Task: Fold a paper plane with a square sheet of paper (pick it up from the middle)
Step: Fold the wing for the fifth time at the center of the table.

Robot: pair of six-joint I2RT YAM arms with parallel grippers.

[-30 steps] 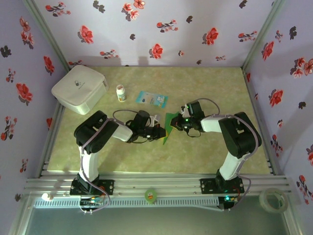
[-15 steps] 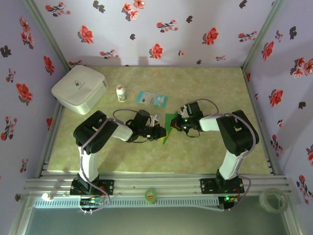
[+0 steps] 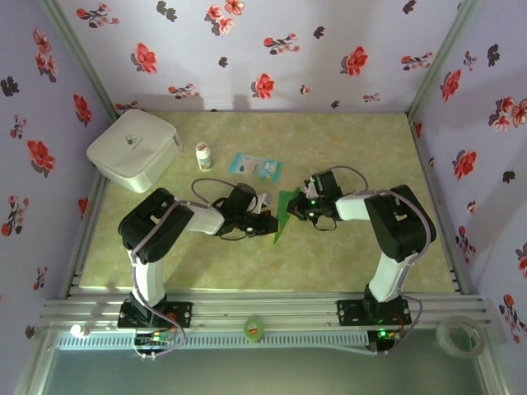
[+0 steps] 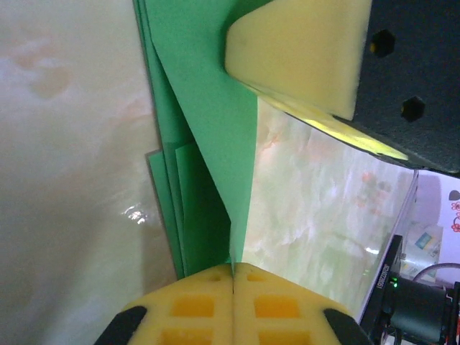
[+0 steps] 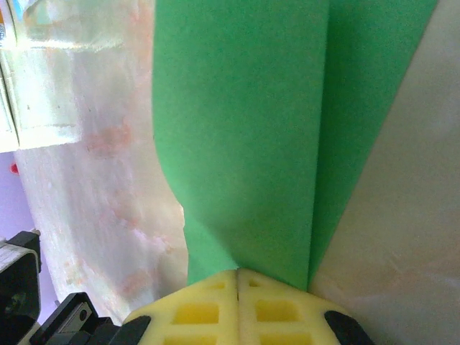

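Two arms meet at the middle of the top external view, over the marbled table (image 3: 354, 148). The left gripper (image 3: 268, 220) and the right gripper (image 3: 297, 206) close in from either side on the green paper (image 3: 282, 217), a narrow folded strip lying between them at frame centre. A white box (image 3: 133, 148) sits at the upper left, a small bottle (image 3: 203, 156) just right of it, and a blue-and-white packet (image 3: 255, 166) lies above the paper, apart from it.

In the left wrist view, the left gripper (image 4: 233, 277) fills the bottom edge, its yellow pads pressed together with the thin edge of the green paper (image 4: 205, 108) pinched in the seam. The paper runs up the frame in several stacked layers. A second yellow foam pad (image 4: 302, 43) on a black mount lies against the paper at the upper right.

In the right wrist view, the right gripper (image 5: 237, 277) is clamped likewise at the bottom centre, and the green paper (image 5: 244, 129) rises from between its pads, a lengthwise crease right of centre.
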